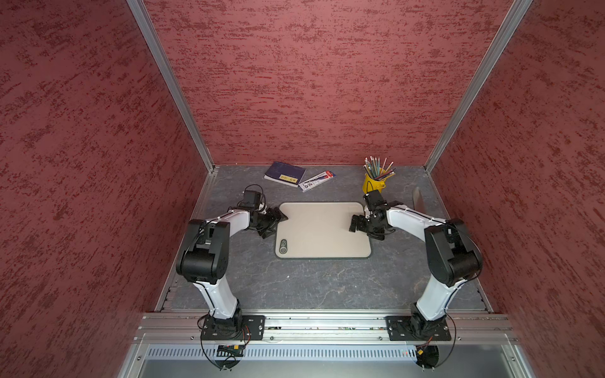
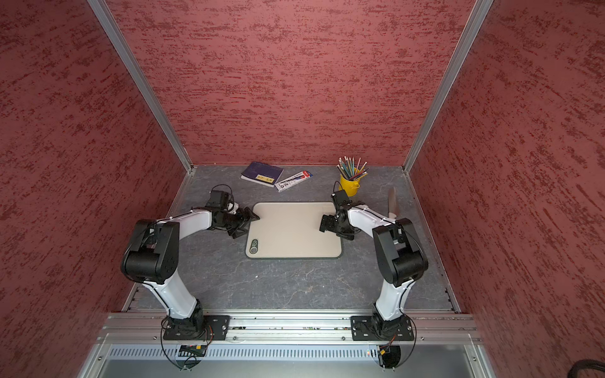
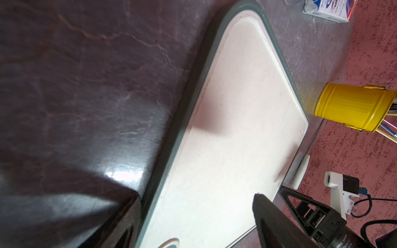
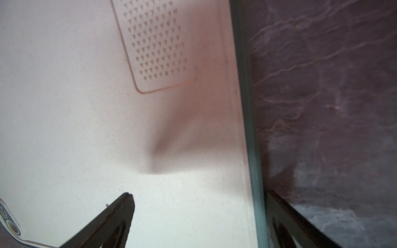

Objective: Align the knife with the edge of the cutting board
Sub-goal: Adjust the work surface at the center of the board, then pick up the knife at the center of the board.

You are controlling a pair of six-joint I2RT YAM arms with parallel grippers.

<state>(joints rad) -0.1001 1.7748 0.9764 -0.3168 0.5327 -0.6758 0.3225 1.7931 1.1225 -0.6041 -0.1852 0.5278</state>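
Both short edges of the cutting board (image 1: 322, 229), mid-desk (image 1: 311, 284), have jaws over them: left jaws spread wide, straddling the left edge, right jaws spread too, straddling the right one. Meanwhile the knife (image 1: 418, 199) lies near the desk's right edge, off the board, blade pointing back, partly hidden behind the right arm (image 1: 409, 214).
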